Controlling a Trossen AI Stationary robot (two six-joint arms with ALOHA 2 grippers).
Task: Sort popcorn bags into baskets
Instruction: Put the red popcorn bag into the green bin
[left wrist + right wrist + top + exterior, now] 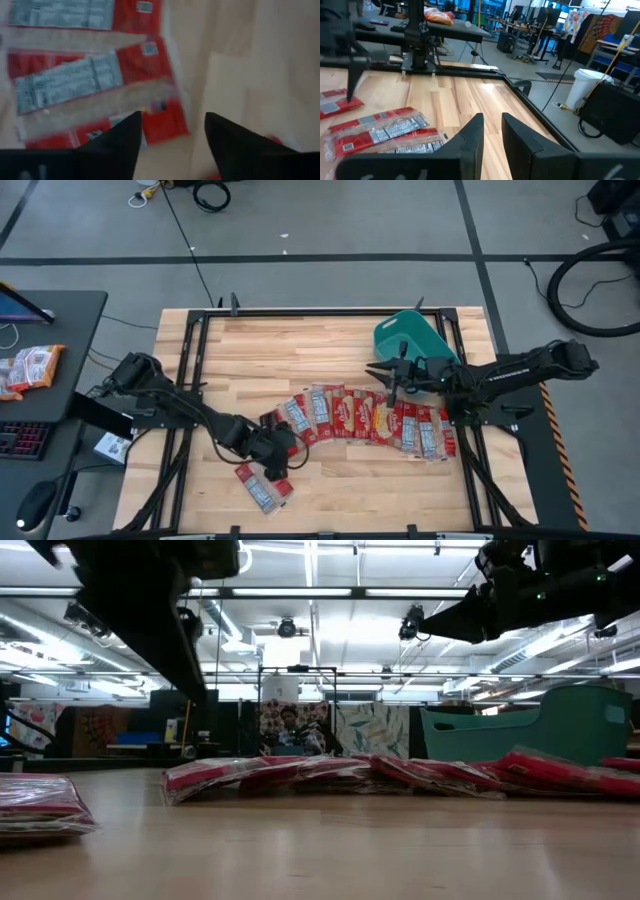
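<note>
Left gripper hangs fingers apart and empty between the row of popcorn bags and two stray bags — right gripper, fingers nearly together and empty, hovers beside the teal basket; nothing's in hand.

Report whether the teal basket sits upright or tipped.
Upright: the basket stands on its base at the table's far right, its open top facing up in the high view.
</note>
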